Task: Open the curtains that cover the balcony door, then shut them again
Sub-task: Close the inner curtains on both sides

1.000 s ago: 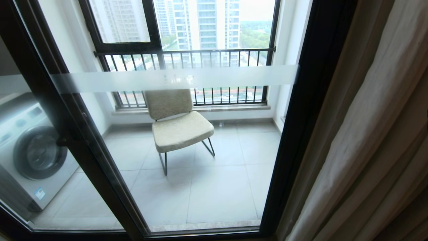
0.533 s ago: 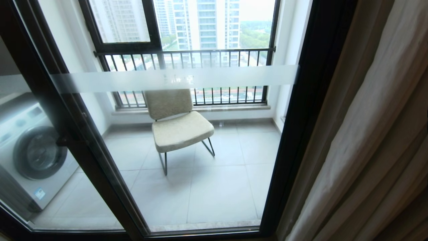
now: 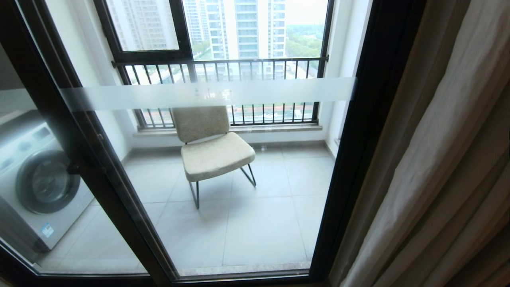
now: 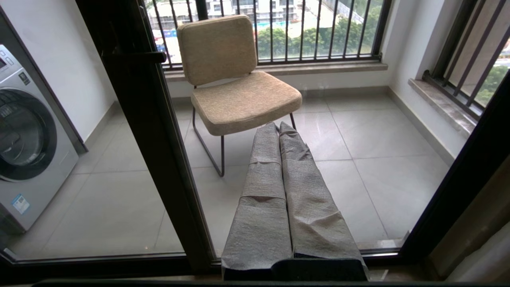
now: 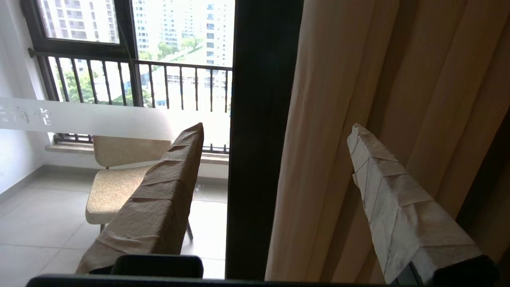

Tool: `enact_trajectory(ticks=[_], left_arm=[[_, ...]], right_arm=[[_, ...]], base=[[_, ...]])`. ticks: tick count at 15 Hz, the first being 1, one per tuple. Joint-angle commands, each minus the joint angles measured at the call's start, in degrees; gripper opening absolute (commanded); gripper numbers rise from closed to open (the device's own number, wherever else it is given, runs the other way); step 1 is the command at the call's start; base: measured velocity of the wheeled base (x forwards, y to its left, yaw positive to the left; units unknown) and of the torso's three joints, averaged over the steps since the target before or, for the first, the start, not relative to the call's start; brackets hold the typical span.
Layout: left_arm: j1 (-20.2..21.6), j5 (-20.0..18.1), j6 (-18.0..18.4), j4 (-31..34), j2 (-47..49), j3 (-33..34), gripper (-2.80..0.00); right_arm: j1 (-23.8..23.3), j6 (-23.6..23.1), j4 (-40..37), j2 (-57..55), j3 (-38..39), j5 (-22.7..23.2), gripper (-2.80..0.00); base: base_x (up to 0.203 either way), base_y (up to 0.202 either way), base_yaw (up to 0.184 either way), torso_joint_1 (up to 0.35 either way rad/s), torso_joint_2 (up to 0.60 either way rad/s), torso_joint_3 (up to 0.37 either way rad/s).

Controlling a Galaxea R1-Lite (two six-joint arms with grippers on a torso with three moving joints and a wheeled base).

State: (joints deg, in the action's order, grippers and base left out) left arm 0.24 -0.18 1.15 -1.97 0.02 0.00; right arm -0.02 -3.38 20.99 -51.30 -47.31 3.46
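Where bunched at right, thick beige-cream curtains [image 3: 438,159] in vertical folds.

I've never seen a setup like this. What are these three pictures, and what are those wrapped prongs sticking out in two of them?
One robot, three cameras. The head view looks through the black-framed glass balcony door at a beige cushioned chair and a silver washing machine; the thick beige-cream curtains hang bunched at its right. The other two cameras sit on the wrists. The prongs are cloth-wrapped fingers. The left gripper has its jaws shut and holds nothing. The right gripper has its jaws wide apart facing the curtain edge, gripping nothing yet.
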Motion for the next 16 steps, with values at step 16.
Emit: enact_trajectory(ticks=[16], left_arm=[[0.02, 0.01, 0.0, -0.05, -0.02, 0.0, -2.8]], right_arm=[[-10.7, 1.59, 8.1, -29.73, -18.25, 0.14, 0.0]], base=[[0.0, 0.0, 0.0, 0.0, 0.0, 0.0]])
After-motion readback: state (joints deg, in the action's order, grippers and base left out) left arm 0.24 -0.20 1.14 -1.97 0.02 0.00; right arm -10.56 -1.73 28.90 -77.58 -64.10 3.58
